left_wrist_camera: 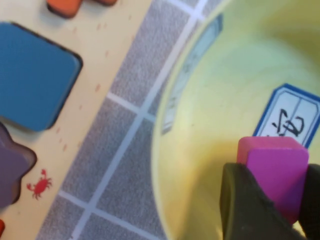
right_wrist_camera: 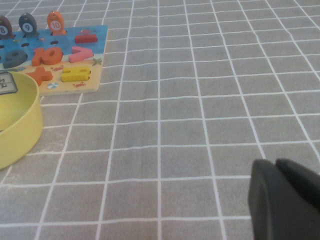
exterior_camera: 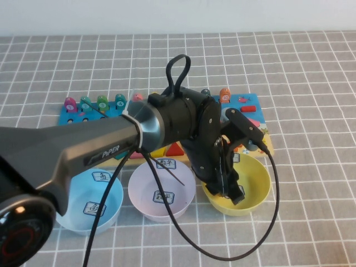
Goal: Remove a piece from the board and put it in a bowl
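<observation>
Piece (left_wrist_camera: 277, 172): small magenta-pink block, flat-faced with rounded corners; I am holding it clamped between the dark fingers (left_wrist_camera: 245, 205) of my left claw (exterior_camera: 231, 189), inside the bowl's mouth, just in front of a white label; whether it is touching the bowl floor, I cannot tell.

Bowl (exterior_camera: 261, 183): round, yellow plastic, upright, sitting on the tabletop just in front of the board's right end, rightmost in a row of three bowls.

Board (exterior_camera: 253, 108): long wooden rectangle, blue upper part, tan lower strip, carrying coloured pegs, numbers and shapes; lying flat, largely hidden behind my left arm.

My right claw (right_wrist_camera: 287, 200) is hovering low over bare tabletop, well apart from the bowl.
</observation>
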